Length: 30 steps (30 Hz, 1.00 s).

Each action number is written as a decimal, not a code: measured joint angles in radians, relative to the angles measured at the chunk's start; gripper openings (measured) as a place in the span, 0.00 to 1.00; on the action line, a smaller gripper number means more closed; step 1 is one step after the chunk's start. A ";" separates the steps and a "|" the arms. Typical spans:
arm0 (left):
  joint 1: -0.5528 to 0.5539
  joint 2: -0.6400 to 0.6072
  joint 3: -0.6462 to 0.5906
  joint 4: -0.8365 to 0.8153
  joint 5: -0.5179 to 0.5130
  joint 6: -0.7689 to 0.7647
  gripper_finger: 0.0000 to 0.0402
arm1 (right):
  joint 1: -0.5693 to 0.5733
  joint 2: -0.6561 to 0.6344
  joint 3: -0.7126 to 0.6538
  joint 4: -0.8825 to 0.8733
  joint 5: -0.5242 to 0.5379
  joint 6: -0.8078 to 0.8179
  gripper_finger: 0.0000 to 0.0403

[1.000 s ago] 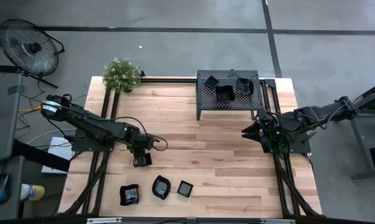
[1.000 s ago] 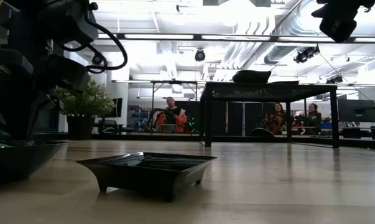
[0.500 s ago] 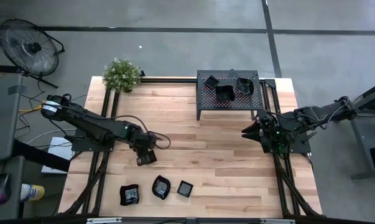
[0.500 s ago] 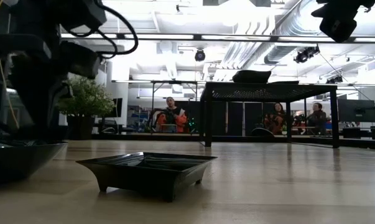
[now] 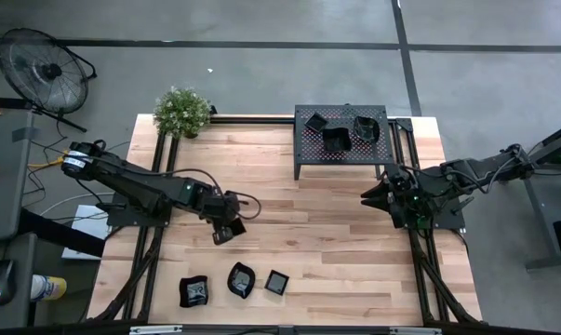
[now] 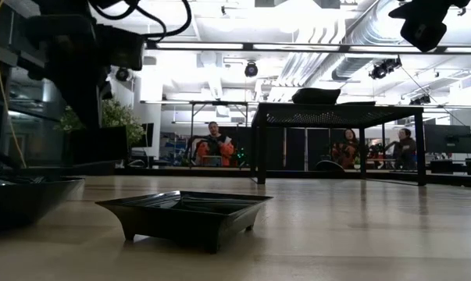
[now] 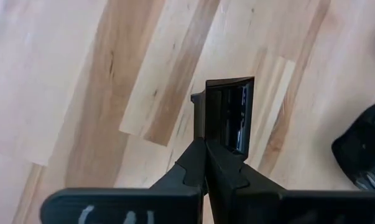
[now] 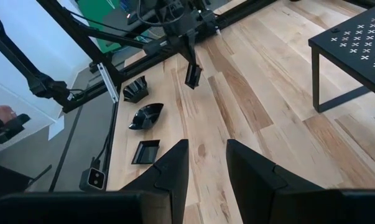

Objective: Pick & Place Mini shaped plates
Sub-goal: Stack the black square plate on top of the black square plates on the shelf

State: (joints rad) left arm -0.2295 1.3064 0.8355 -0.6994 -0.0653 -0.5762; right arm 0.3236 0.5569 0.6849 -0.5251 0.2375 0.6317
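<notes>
— Plates: where do the mini shaped plates [image 5: 241, 280] lie?

— Three sit in a row near the front edge of the surface [image 5: 289, 223]: a wavy-rimmed one, a rounded one and a small square one [image 5: 277, 282]. Three more rest on top of the perforated rack [image 5: 303, 154] at the far side. A seventh is in the air.

— Held by which arm?

— The left gripper [image 5: 226, 228] has its fingers pressed together on the rim of a square plate [image 7: 231, 115], which hangs edge-down above bare wood, left of centre and apart from the front row.

— And the other arm?

— The right gripper [image 8: 207, 144] hovers at the right edge of the surface, near the rack's corner, fingers spread with nothing between them.

— Anything else on the surface?

— A small potted plant [image 5: 181, 112] at the far left corner.
</notes>
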 joint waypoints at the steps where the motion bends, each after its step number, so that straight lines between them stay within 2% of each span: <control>1: 0.000 0.000 0.004 -0.001 -0.007 0.000 0.00 | 0.000 0.000 0.000 0.000 0.000 0.000 0.26; 20: 0.000 0.000 0.115 0.002 -0.171 0.003 0.00 | 0.000 0.000 0.000 0.000 0.053 0.016 0.26; 30: 0.000 0.000 0.135 0.023 -0.206 0.019 0.00 | 0.000 0.000 0.000 0.000 0.075 0.022 0.26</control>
State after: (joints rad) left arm -0.2295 1.3067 0.9703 -0.6767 -0.2718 -0.5571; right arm 0.3233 0.5569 0.6849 -0.5255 0.3128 0.6540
